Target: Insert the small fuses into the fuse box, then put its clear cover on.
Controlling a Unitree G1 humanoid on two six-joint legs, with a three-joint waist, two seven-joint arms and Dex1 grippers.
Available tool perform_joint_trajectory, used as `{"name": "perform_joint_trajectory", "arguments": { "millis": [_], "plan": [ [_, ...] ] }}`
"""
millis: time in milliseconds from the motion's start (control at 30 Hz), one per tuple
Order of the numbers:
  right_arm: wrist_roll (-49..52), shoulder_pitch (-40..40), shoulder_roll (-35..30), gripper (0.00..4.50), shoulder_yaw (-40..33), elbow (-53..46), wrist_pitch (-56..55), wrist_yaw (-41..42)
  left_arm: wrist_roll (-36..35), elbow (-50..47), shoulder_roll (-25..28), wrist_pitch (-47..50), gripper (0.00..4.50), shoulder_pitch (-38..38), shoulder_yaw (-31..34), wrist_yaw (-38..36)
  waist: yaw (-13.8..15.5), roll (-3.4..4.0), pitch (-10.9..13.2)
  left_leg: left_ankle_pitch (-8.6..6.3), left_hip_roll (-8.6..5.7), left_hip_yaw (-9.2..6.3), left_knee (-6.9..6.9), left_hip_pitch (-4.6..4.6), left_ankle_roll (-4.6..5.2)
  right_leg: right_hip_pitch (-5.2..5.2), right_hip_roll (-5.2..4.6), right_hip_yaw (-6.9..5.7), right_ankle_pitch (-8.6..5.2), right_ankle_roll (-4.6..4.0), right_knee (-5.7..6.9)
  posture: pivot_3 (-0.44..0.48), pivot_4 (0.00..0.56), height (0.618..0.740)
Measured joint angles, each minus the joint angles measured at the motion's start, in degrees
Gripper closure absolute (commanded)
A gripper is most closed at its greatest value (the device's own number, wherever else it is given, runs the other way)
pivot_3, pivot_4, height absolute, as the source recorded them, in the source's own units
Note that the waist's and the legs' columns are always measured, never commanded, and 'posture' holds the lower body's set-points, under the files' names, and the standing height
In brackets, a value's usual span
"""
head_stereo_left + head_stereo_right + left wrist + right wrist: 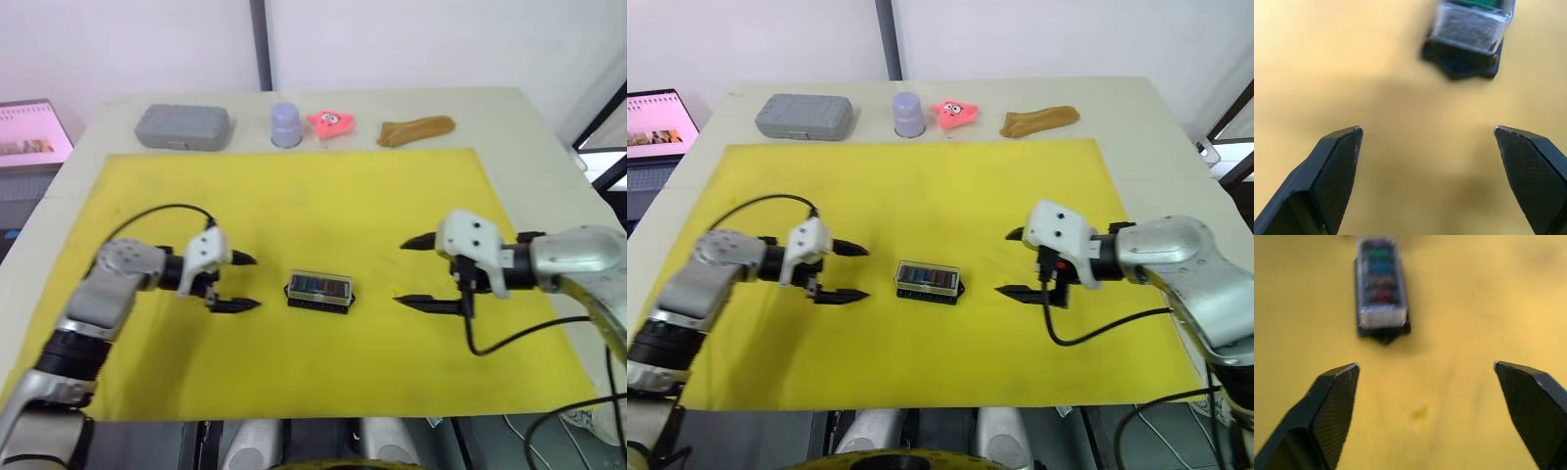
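Left gripper [238, 282]: we see its two black fingers spread wide with nothing between them, tips pointing toward the fuse box, hovering over the yellow mat [392, 196].

Fuse box [319, 292]: it lies on the mat between our two grippers, just ahead of the left fingertips and a little farther from the right ones, touching neither.

Clear cover [1382, 316]: we see it seated on top of the black block.

Small fuses [1380, 276]: coloured pieces show in a row under the cover, purple, green, blue, orange and red.

Right gripper [409, 273]: fingers wide apart and empty, tips aimed at the fuse box.

Beyond both grippers: grey case [182, 126], lilac cup [286, 124], pink toy [332, 123], brown piece [415, 130] along the table's far edge.
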Motion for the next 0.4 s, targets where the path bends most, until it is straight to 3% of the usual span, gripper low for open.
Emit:
{"name": "perform_joint_trajectory", "arguments": {
  "millis": [200, 400],
  "plan": [
    [-0.1, 6.6, -5.3, 0.02, -7.6, 2.0, -4.4, 5.6, -6.1, -7.3, 8.2, 6.9, 0.0, 0.5, 7.7, -1.0, 0.1, -0.08, 0.2, -0.04, -0.04, 0.03, 0.04, -0.06, 0.07, 0.02, -0.07, 0.0, 0.0, 0.0, -0.12, 0.0, 0.15, 0.74],
    [-1.7, 10.7, -7.1, 0.02, -12.7, 5.5, -7.6, 8.2, -8.3, -10.4, 15.7, 8.9, 0.0, 7.3, 14.2, -3.6, -0.2, 0.21, 0.4, -0.04, 0.0, 0.11, -0.02, -0.02, 0.06, -0.01, -0.05, 0.02, 0.0, 0.0, -0.11, 0.0, 0.15, 0.74]
  ]
}}
